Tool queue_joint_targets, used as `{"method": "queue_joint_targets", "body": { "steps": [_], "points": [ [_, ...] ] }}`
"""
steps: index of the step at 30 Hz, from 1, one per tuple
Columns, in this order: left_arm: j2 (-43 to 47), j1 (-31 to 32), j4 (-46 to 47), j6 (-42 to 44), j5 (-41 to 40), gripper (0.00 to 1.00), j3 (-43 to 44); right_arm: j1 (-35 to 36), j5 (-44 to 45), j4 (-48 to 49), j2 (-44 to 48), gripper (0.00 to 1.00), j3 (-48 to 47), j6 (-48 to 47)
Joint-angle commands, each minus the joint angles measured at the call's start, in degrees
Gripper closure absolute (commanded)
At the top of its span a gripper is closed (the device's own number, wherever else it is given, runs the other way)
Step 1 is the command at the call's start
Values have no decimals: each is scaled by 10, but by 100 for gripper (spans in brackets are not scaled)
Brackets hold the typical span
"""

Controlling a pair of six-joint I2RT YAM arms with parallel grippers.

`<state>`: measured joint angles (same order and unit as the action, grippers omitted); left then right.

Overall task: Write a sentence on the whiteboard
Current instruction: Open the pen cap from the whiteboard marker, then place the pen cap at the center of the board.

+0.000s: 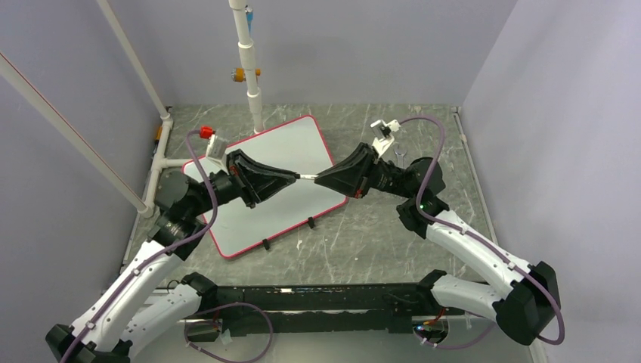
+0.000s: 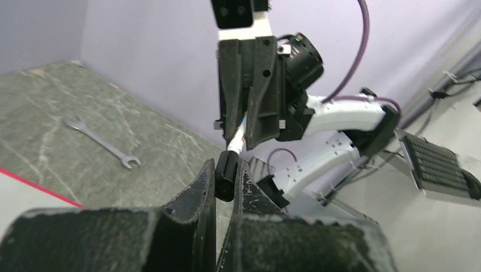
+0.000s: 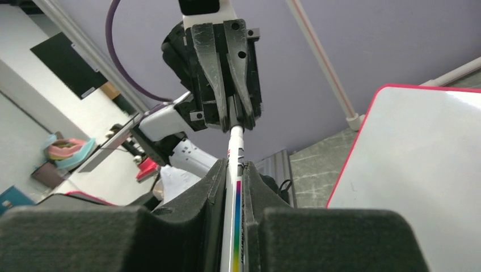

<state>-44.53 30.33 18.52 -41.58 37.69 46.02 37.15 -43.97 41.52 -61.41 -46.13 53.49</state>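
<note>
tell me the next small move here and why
Probably draw the two tools straight apart to uncap the marker. The left tool is shut on what looks like the black cap, the right tool is shut on the white barrel, and the whiteboard below shows no writing.

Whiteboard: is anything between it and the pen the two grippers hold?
Nothing lies on the whiteboard under the pen. But the pen's black end, likely its cap, sits in the left gripper.
</note>
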Motion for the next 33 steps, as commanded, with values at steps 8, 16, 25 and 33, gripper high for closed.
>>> {"method": "queue_joint_targets", "body": {
  "steps": [8, 16, 25, 33],
  "points": [
    [30, -32, -52, 11, -85, 100, 29, -21, -19, 37, 80, 100, 17, -12],
    [-36, -28, -29, 5, -92, 100, 8, -24, 140, -238, 177, 100, -32, -174],
    [-232, 72, 40, 21, -123, 100, 23, -23, 197, -345, 179, 100, -124, -216],
    [-448, 164, 33, 72, -160, 100, 129, -23, 309, -412, 206, 100, -178, -233]
  ]
}}
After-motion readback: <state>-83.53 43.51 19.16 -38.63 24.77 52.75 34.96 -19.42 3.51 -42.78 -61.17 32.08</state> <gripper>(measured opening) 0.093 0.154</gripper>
